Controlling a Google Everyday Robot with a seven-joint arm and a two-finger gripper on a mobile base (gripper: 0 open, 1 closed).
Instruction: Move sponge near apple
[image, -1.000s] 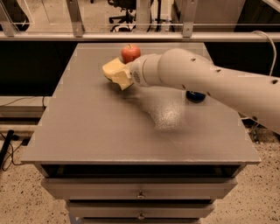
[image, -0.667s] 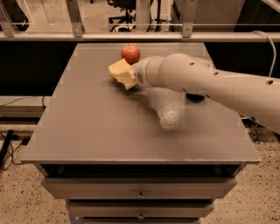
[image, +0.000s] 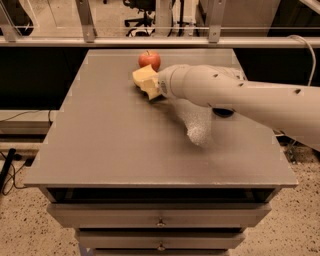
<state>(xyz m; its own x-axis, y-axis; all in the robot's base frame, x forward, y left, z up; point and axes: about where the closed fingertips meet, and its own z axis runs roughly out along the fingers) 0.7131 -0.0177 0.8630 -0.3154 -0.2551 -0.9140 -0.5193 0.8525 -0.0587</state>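
since the earlier frames the sponge (image: 142, 75) and the hand (image: 151, 89) carrying it have travelled across the table (image: 110, 145) to the right, closing on the apple (image: 149, 59). the apple itself has not shifted.

current condition: the hand is opening on the sponge, letting go of it at the near right side. the free end of the foam points toward the apple. the sponge sits just beside the apple, on its near side. whether the two touch cannot be told from this view, nor whether the foam's underside rests on the table or hangs just above it. the arm (image: 240, 97) reaches in from the right, passing over a dark object (image: 223, 112) that is mostly hidden beneath it.

assessment: the carry appears almost complete. the remaining work is judged to be the set-down and release.

recommendations for the step in hand:
- lower the sponge straight down where it is. further travel toward the apple risks nudging it, and a round apple would roll easily toward the far edge.
- confirm the foam lies flat on the table before the hand opens further, since soft foam springs back when let go and could flick against the apple.
- open the hand fully, then withdraw upward and back along the arm's own line, away from the apple.
- keep the forearm high on retreat, clear of the dark object below it.
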